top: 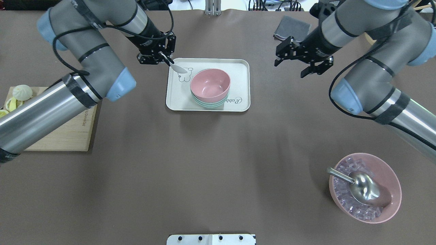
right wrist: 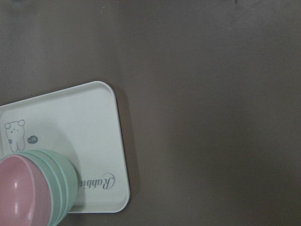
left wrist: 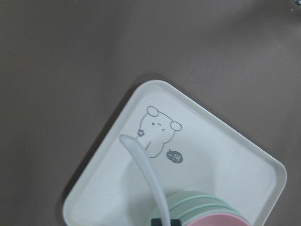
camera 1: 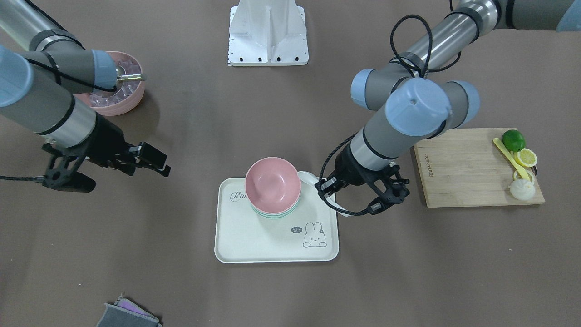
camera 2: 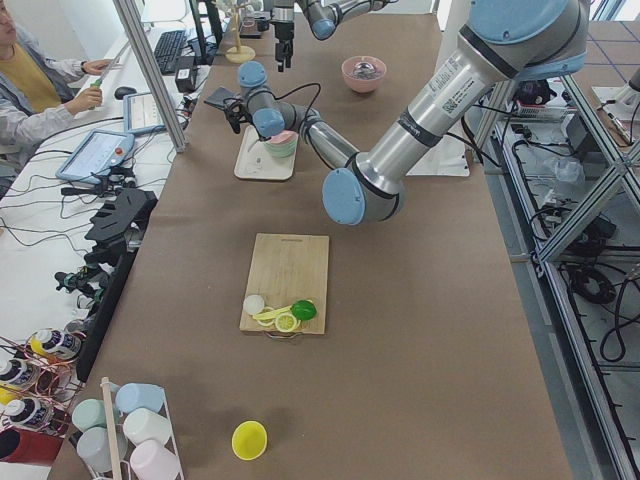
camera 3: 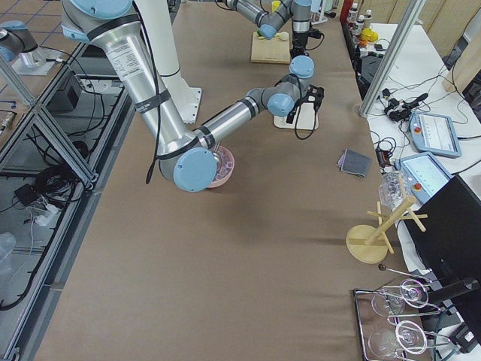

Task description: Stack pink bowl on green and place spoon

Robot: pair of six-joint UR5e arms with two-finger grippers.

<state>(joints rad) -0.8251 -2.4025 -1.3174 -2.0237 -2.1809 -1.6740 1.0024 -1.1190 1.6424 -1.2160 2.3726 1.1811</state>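
The pink bowl [top: 210, 84] sits nested on a stack of green bowls [top: 208, 103] on the white bunny tray [top: 240, 73]. My left gripper [top: 162, 56] is shut on the handle of a white spoon [top: 179, 69]. It holds the spoon tilted over the tray's bunny corner, beside the bowls. The left wrist view shows the spoon [left wrist: 145, 172] above the tray [left wrist: 225, 150], apart from the green bowls [left wrist: 197, 206]. My right gripper [top: 289, 68] is open and empty, off the tray's other side. In the front view the pink bowl [camera 1: 272, 184] tops the stack.
A pink bowl of ice cubes with a metal scoop [top: 365, 188] stands near the robot's right. A wooden cutting board [camera 1: 467, 170] with lime, lemon and peel lies on the robot's left. A grey cloth [top: 292, 27] lies far right. A white mount [camera 1: 268, 36] stands at the robot's edge.
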